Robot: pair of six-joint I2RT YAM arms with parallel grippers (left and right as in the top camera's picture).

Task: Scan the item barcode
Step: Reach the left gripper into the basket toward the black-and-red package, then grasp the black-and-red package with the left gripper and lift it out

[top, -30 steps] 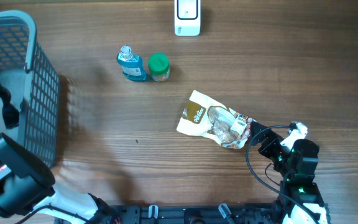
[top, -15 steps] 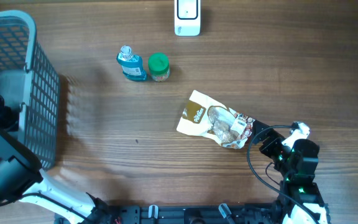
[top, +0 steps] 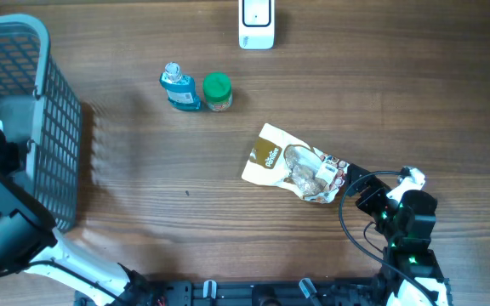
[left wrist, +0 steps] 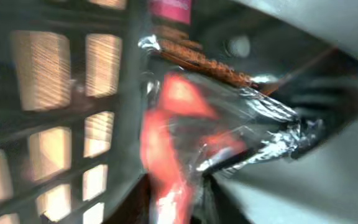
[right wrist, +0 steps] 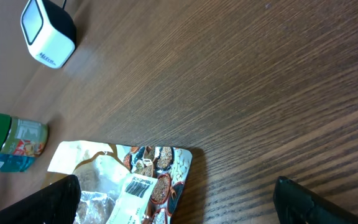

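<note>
Deep inside the grey mesh basket [top: 54, 127], my left gripper [left wrist: 174, 202] is shut on a crinkly packet [left wrist: 185, 124] of red and clear film; the dark fingers press its lower end from both sides. The view is blurred and shows no barcode on the packet. A white scanner [top: 256, 24] stands at the far edge of the table. My right gripper [right wrist: 178, 205] is open and low over the wood, at the right end of a seed snack bag [top: 292, 163], whose barcode label [right wrist: 140, 185] faces up.
A blue bottle [top: 179, 87] and a green-lidded jar [top: 218, 91] stand side by side left of the middle. The basket's wall [left wrist: 55, 124] closes in on the left gripper. The left arm [top: 7, 225] fills the lower left corner.
The left arm shifted down into the basket and its jaws closed onto the red packet. The right arm and the things on the table have not moved.
</note>
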